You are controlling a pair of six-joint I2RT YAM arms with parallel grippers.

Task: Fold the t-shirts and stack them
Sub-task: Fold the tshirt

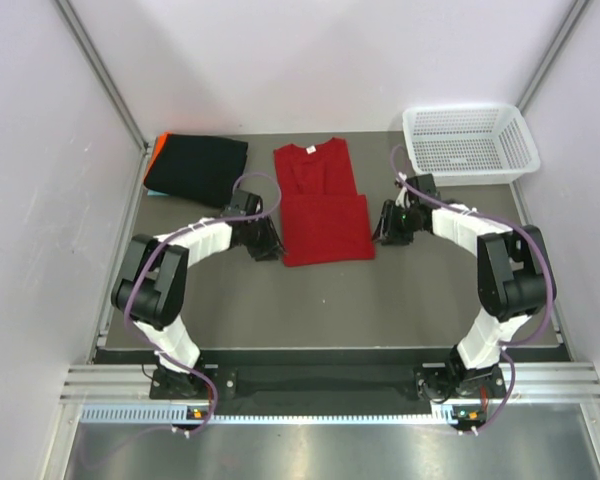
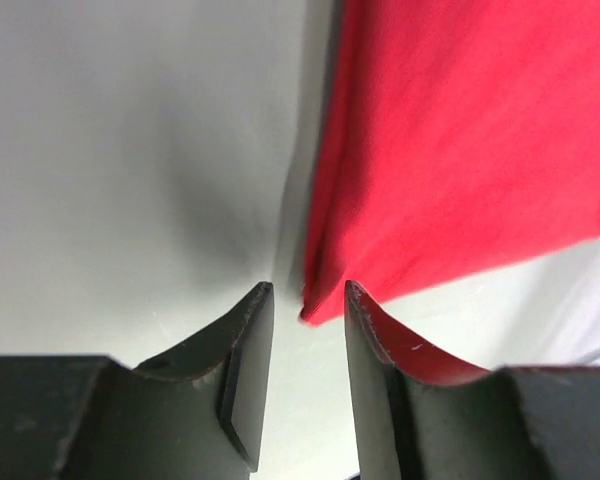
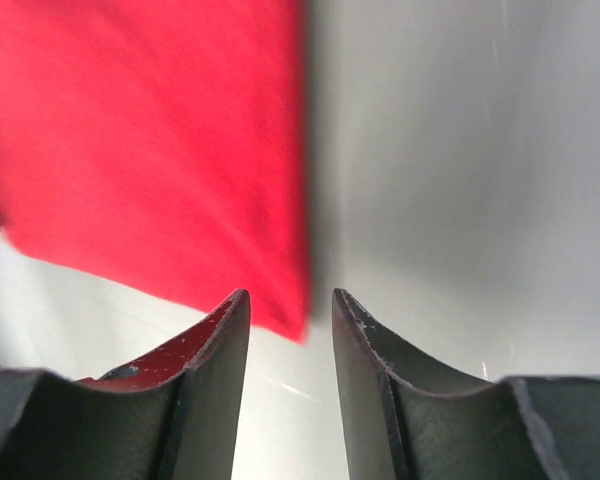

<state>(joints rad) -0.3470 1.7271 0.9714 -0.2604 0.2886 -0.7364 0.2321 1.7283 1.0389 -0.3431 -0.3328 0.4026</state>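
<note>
A bright red t-shirt (image 1: pixel 320 200) lies flat mid-table, its lower half folded up over the body. My left gripper (image 1: pixel 271 246) sits at the fold's left edge and my right gripper (image 1: pixel 383 229) at its right edge. In the left wrist view the left gripper (image 2: pixel 308 300) is open, and a corner of the red t-shirt (image 2: pixel 460 150) lies loose on the table just past its tips. The right gripper (image 3: pixel 290 300) is open too, with the red t-shirt (image 3: pixel 150 150) ending in a corner between its tips, unpinched. A folded black t-shirt (image 1: pixel 195 168) lies at the back left, with an orange edge (image 1: pixel 158 148) beneath it.
A white mesh basket (image 1: pixel 467 110) stands at the back right corner. Pale walls close in the table on the left, back and right. Bare grey table (image 1: pixel 420 300) stretches in front of the red shirt.
</note>
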